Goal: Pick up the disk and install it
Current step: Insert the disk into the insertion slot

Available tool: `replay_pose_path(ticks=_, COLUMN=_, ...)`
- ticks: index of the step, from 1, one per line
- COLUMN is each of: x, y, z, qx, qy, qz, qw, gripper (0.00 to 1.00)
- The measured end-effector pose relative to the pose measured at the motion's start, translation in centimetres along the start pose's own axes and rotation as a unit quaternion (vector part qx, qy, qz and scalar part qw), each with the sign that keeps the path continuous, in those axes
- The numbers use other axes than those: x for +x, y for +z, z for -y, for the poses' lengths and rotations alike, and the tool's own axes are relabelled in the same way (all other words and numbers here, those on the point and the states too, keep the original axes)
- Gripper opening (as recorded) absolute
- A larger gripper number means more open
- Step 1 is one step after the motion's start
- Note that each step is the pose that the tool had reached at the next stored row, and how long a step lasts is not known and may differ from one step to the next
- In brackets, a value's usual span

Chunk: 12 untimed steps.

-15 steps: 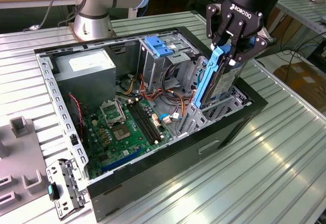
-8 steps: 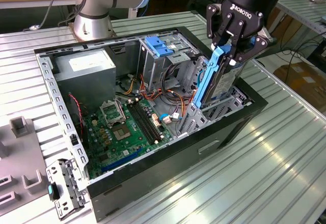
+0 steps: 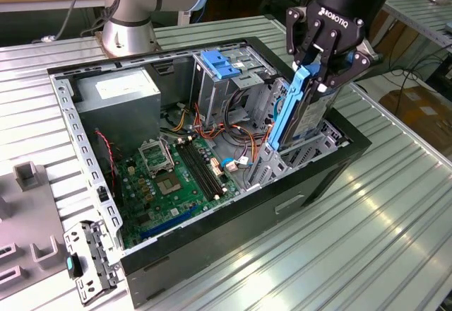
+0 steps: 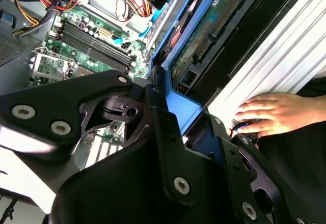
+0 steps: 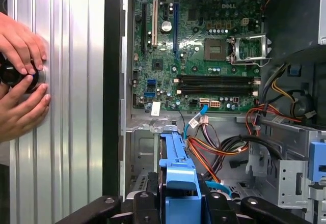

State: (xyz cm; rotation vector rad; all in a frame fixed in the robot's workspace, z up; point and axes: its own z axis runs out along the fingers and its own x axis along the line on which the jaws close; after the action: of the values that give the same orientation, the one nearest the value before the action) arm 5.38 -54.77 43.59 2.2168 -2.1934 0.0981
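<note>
1. I see an open computer case point(image 3: 339, 177) lying on its side on a ribbed metal table point(image 3: 395, 247), with its green motherboard point(image 3: 176, 177) facing up.
2. The disk point(image 3: 312, 113) stands on edge, slightly tilted, at the end of the case toward the exterior view's right. Its lower end is down among the grey metal bay walls point(image 3: 265, 159). Its upper end rises above the case rim.
3. I judge the disk to be a stiff, fairly dense metal slab that will not flex. Its blue carrier point(image 3: 286, 116) looks like thin plastic that could bend or crack. In the second wrist view one face shows a bare circuit board, which I would treat as fragile. I think the safest hold is across the broad sides near a short end.
4. The gripper point(image 3: 316, 74) is clamped on the disk's upper end. Its fingers point(image 5: 145, 206) sit one on each side, only as far apart as the disk is thick. In both wrist views the carrier's end point(image 5: 178, 175) point(image 4: 181, 107) sits between them.
5. A person's hands point(image 5: 20, 81) rest on the table beside the case, around a small dark round object point(image 5: 15, 74), well apart from the gripper.
</note>
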Motion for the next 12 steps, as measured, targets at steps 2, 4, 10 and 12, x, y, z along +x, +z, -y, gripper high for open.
replay_pose_path(ticks=2, x=-0.01, y=0.17, z=-0.01, qx=0.0, qy=0.0, qz=0.0, qw=1.0, gripper=0.37)
replay_pose_path(ticks=4, x=-0.02, y=0.44, z=-0.01, qx=0.0, qy=0.0, qz=0.0, qw=1.0, gripper=0.37)
replay_pose_path(ticks=10, x=-0.05, y=0.99, z=-0.03, qx=0.0, qy=0.0, qz=0.0, qw=1.0, gripper=0.37)
replay_pose_path(ticks=12, x=-0.06, y=1.26, z=-0.04, qx=0.0, qy=0.0, qz=0.0, qw=1.0, gripper=0.37)
